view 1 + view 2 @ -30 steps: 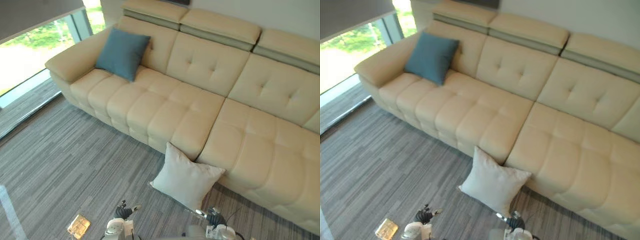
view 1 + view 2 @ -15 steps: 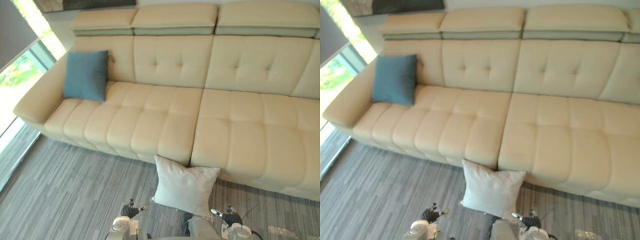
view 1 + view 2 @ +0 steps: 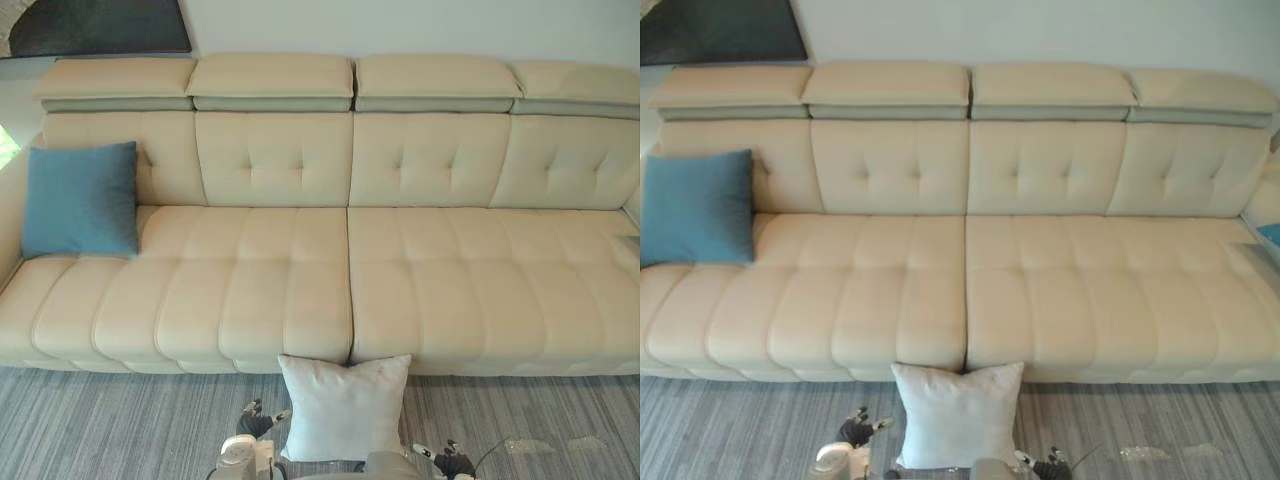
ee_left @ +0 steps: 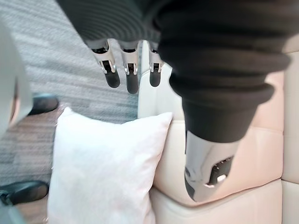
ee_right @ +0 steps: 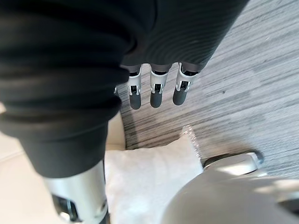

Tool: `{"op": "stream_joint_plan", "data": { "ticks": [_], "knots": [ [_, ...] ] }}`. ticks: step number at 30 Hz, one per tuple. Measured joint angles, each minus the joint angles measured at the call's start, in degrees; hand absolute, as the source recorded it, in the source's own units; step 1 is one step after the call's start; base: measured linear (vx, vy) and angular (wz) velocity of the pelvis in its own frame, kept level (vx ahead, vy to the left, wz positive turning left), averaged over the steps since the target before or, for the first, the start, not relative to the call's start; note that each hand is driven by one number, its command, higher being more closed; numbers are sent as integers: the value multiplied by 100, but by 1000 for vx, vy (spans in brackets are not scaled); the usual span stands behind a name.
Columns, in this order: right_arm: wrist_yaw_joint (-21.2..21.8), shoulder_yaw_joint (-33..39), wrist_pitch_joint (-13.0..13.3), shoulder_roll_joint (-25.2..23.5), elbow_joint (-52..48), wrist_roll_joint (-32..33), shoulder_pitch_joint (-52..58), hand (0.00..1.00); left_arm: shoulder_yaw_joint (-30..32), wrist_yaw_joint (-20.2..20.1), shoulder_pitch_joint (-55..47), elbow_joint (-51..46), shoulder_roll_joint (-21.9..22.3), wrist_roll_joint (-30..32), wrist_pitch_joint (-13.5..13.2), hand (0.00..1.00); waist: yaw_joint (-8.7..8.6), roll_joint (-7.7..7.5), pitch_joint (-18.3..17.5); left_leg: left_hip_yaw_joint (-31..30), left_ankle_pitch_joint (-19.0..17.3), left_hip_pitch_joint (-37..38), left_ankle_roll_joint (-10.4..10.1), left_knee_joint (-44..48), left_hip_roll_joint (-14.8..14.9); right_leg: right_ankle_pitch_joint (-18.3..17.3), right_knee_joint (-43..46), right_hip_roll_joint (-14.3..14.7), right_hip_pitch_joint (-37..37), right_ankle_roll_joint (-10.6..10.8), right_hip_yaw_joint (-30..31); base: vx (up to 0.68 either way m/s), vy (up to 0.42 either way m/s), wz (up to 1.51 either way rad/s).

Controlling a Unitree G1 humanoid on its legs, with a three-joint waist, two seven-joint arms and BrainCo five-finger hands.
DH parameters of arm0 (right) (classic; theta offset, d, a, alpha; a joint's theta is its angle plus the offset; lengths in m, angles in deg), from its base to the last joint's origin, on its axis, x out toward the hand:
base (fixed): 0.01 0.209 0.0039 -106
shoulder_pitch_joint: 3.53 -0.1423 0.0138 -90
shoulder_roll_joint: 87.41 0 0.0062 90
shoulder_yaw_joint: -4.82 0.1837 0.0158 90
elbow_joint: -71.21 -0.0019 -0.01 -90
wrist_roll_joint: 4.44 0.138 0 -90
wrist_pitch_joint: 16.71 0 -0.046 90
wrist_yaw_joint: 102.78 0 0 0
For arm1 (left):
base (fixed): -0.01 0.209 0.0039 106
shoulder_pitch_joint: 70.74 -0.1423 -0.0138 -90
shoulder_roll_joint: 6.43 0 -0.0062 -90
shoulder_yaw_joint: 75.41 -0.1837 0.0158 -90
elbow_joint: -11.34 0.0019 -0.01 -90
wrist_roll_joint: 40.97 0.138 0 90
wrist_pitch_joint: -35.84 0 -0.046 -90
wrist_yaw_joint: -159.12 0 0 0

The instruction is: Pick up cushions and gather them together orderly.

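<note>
Counting cushions, I make out two for certain. One white cushion point(image 3: 344, 405) sits at 6 o'clock in the head view. It stands on the grey striped carpet point(image 3: 120, 430) and leans against the front of the cream sofa point(image 3: 350, 270), just under the seam between its seats. One blue cushion point(image 3: 80, 198) is at 9 o'clock, propped upright on the seat against the backrest at the sofa's left end. A sliver of blue point(image 3: 1270, 233) shows at 3 o'clock on the sofa's far right end; I cannot tell what it is. The sofa carries four headrests. My left hand point(image 4: 132, 77) hangs at 7 o'clock, just beside the white cushion, fingers straight and holding nothing. My right hand point(image 5: 156, 93) hangs at 5 o'clock, fingers likewise straight and empty. The white cushion sits between the two hands.
</note>
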Motion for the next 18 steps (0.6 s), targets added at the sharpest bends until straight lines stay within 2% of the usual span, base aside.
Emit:
{"op": "stream_joint_plan", "data": {
  "ticks": [3,5,7,9,11,13,15,16,18],
  "knots": [
    [-3,25,14,115,160,1,-98,0,-17,4,16,48,-12,-2,-6,0,1,153,-3,179,0,5,0,-59,57,48,-16,129,-122,-18,230,29,-23,-37],
    [-28,4,17,197,188,11,-343,0,-15,41,75,47,-49,-22,-1,0,22,235,158,440,0,-56,0,-22,160,109,148,290,-379,-38,434,-3,-40,-62],
    [-51,-18,19,187,163,15,-467,0,-16,51,175,37,-74,-58,0,0,20,194,257,541,-4,-233,0,93,192,111,402,304,-647,-39,497,-93,-84,-40],
    [-89,-27,22,139,-35,70,-659,0,-27,90,429,-184,-103,-174,3,0,12,122,524,561,-185,-836,54,782,334,112,779,323,-1123,-37,471,-143,-110,-7],
    [-184,-143,36,178,-533,248,-820,0,-156,218,701,-679,-178,-398,-13,0,24,138,756,519,-674,-1791,59,2027,740,110,1421,486,-1891,-38,266,-194,-84,-6],
    [-253,-268,94,264,-893,279,-948,0,-230,297,822,-984,-273,-552,-18,0,36,151,869,462,-950,-2324,69,2626,966,85,1851,593,-2414,-43,178,-231,-79,-21],
    [-334,-267,144,304,-1231,360,-1089,0,-228,330,999,-1279,-390,-698,-28,0,47,86,969,464,-1157,-2819,69,3137,1084,-135,2205,586,-2873,-123,120,-236,-71,-21],
    [-391,-267,171,370,-1385,465,-1234,0,-223,375,1147,-1429,-456,-814,-36,0,61,88,1111,454,-1310,-3096,69,3552,1166,-304,2425,585,-3108,-212,55,-150,-30,-20],
    [-456,-265,192,454,-1572,529,-1421,0,-190,488,1330,-1584,-531,-997,-106,0,69,112,1232,430,-1460,-3529,134,4012,1287,-386,2819,581,-3544,-219,17,-176,-24,-12]
  ]
}}
